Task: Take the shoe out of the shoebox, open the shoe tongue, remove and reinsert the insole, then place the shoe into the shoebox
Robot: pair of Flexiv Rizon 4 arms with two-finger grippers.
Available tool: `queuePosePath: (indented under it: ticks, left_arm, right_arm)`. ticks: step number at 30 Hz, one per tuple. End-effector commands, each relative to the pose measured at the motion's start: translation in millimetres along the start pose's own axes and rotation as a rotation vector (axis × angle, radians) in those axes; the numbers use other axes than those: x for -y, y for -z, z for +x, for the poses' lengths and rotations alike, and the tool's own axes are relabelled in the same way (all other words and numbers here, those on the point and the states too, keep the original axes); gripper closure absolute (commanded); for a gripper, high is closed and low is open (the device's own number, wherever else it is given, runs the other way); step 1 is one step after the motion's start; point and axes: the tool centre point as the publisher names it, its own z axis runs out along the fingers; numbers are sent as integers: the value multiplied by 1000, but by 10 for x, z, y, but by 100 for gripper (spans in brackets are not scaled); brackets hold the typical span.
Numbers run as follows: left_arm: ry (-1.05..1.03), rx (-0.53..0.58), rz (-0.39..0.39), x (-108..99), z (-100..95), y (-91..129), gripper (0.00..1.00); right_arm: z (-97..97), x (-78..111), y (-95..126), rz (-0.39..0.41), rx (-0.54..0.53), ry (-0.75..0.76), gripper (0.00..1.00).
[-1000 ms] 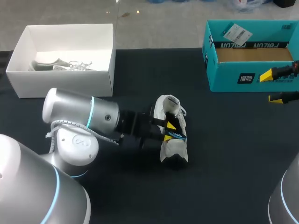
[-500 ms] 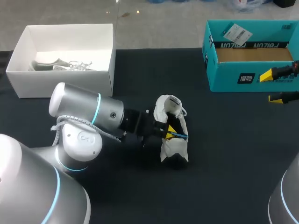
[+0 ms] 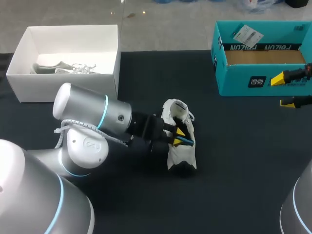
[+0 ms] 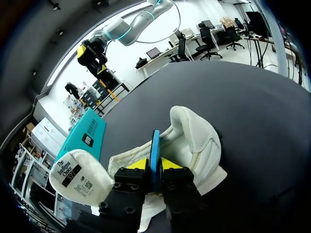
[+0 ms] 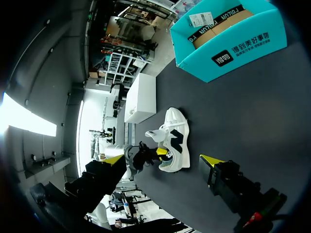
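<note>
The left arm (image 3: 92,119) reaches in low over the worktop (image 3: 234,161) from the near left, and the left tool (image 4: 154,164) sits right at the opening of the shoe (image 3: 180,148). Its two yellow tips are clenched on the thin blue insole (image 4: 155,145), which stands on edge between them, touching both. The insole runs ahead of the tool into the white shoe. How much of it lies inside I cannot quite tell, as the collar hides its far end. The tongue (image 4: 77,177) is folded back beside the tool, label side up, on the side toward the shoebox.

The shoe lies about mid-worktop with its dark end nearest the robot and the tongue end farther off. Dark worktop stretches from the shoe's right side to the right tool (image 3: 283,91), which hovers well apart near the right edge. Its yellow fingers are spread and grasp nothing.

Farther back, the teal shoebox (image 3: 243,80) stands at the far right corner, open side up, just beside the right tool. The white box (image 3: 100,78) stands at the far left corner, behind the left arm's elbow, with a second pale shoe (image 3: 63,67) lying inside. Between the two boxes the worktop's far edge shows as a straight line.
</note>
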Motion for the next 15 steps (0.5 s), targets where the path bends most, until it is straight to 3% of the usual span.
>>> queuePosePath:
  ticks: [1, 10, 13, 14, 15]
  left_arm:
    - [-7, 26, 13, 88, 81, 118, 72]
    - [-12, 31, 6, 127, 117, 199, 82]
    - [-2, 20, 12, 108, 135, 155, 90]
    - [-1, 17, 12, 100, 141, 133, 100]
    - [3, 9, 14, 90, 142, 109, 100]
  right_arm:
    - [1, 1, -5, 0, 2, -1, 0]
    - [1, 1, -5, 0, 2, -1, 0]
    - [1, 1, -5, 0, 2, -1, 0]
    - [1, 1, -5, 0, 2, -1, 0]
    - [1, 1, -5, 0, 2, -1, 0]
